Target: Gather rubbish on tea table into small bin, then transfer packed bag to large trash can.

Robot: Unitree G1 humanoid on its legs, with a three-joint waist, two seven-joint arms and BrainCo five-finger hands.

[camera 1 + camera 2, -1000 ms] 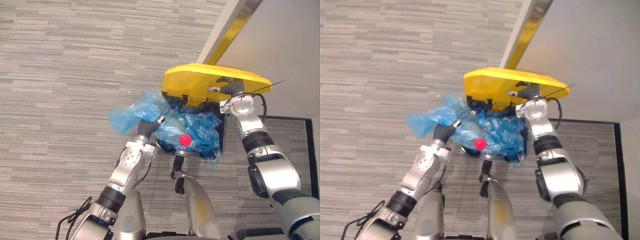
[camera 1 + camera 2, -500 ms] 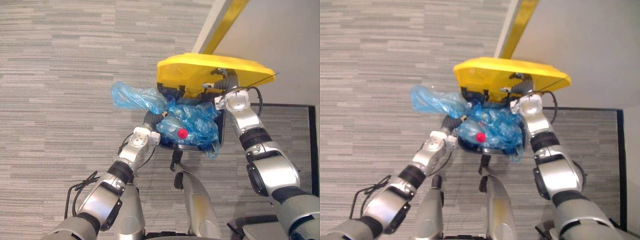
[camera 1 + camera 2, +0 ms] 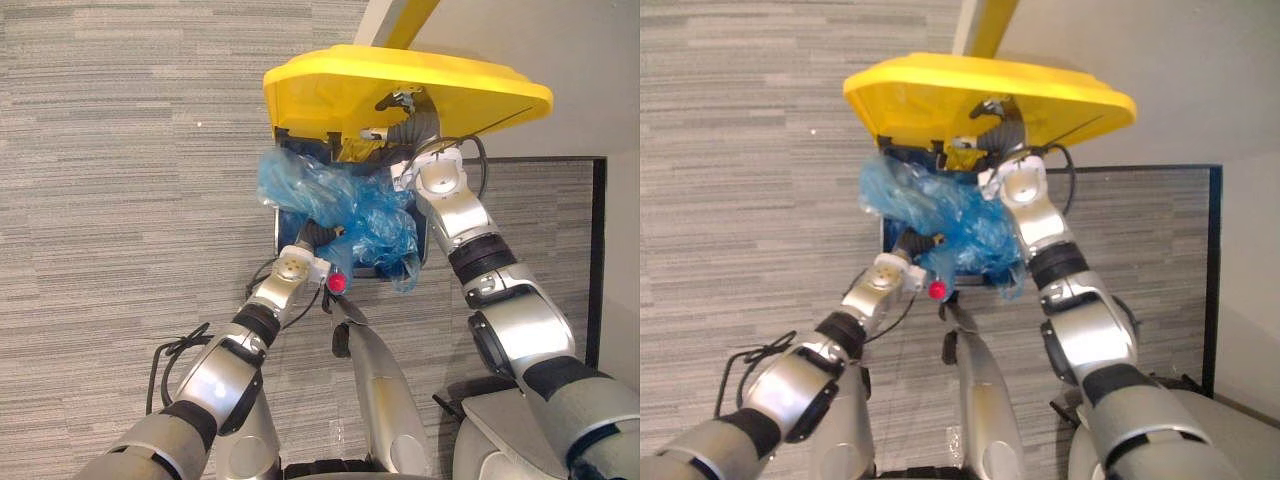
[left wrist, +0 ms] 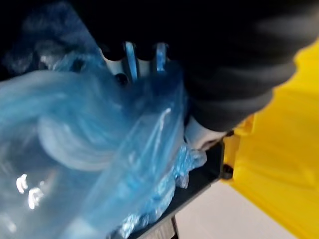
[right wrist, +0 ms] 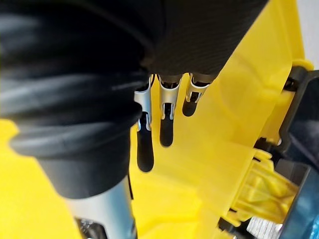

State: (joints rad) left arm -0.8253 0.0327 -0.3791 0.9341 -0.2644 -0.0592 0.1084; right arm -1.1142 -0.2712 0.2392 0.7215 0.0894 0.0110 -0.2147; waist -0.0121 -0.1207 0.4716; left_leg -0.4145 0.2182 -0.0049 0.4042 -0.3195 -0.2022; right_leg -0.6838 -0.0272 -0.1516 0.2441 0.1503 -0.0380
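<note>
The large trash can has a dark body (image 3: 281,228) and a yellow lid (image 3: 330,85) that stands raised. My right hand (image 3: 407,122) is under the lid, and its straight fingers (image 5: 166,127) press flat against the lid's yellow underside (image 5: 239,124). A packed blue bag (image 3: 345,205) bulges out of the can's opening, with a red cap (image 3: 337,284) showing at its near side. My left hand (image 3: 316,234) sits at the bag's near edge. In the left wrist view its fingers (image 4: 130,56) are curled into the blue plastic (image 4: 99,164), over the can's dark rim (image 4: 212,172).
Grey striped carpet (image 3: 120,200) lies all around the can on the left. A pale wall (image 3: 590,50) with a yellow upright strip (image 3: 405,15) stands behind it. A dark strip (image 3: 597,250) borders the carpet on the right side.
My left hand has swung the blue bag from beside the can into its opening and lowered it. The right hand keeps the lid up. The camera has come closer.
</note>
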